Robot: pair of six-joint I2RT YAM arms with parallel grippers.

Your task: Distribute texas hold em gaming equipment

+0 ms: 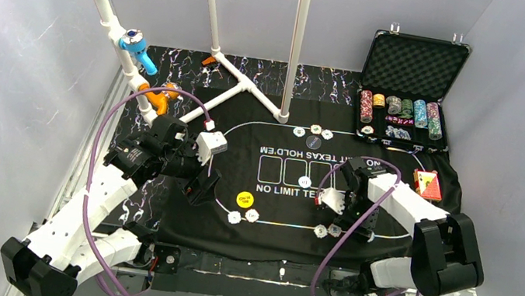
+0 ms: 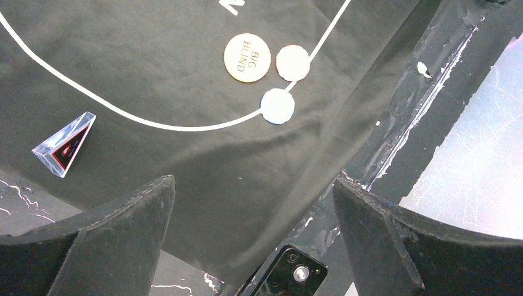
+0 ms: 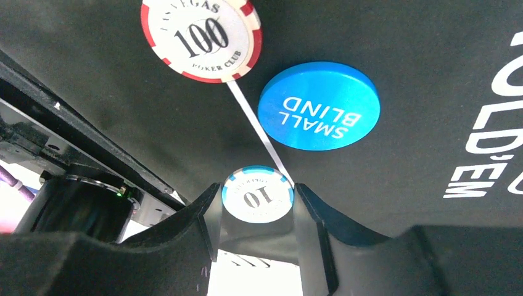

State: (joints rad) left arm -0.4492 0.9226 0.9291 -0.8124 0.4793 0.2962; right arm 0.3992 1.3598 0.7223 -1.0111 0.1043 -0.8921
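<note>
My right gripper (image 3: 257, 202) is shut on a white poker chip (image 3: 257, 195) with blue edge marks and a "10", held flat between both fingers over the mat's white line. Just beyond it lie a blue "SMALL BLIND" button (image 3: 319, 105) and a red-edged "100" chip (image 3: 201, 38). In the top view this gripper (image 1: 342, 224) is low at the mat's near right. My left gripper (image 2: 254, 216) hangs open and empty over the mat's near-left edge. Ahead of it lie the yellow "BIG BLIND" button (image 2: 247, 57) and two pale chips (image 2: 292, 62) (image 2: 277, 105). Red-backed cards (image 1: 428, 185) rest at the right.
The black felt mat (image 1: 270, 235) covers the table. An open black case (image 1: 412, 68) with chip stacks stands at the back right. Chips and a dark button (image 1: 313, 141) lie at the mat's far side. A clear wedge (image 2: 65, 143) lies left. White pipes (image 1: 296, 43) rise behind.
</note>
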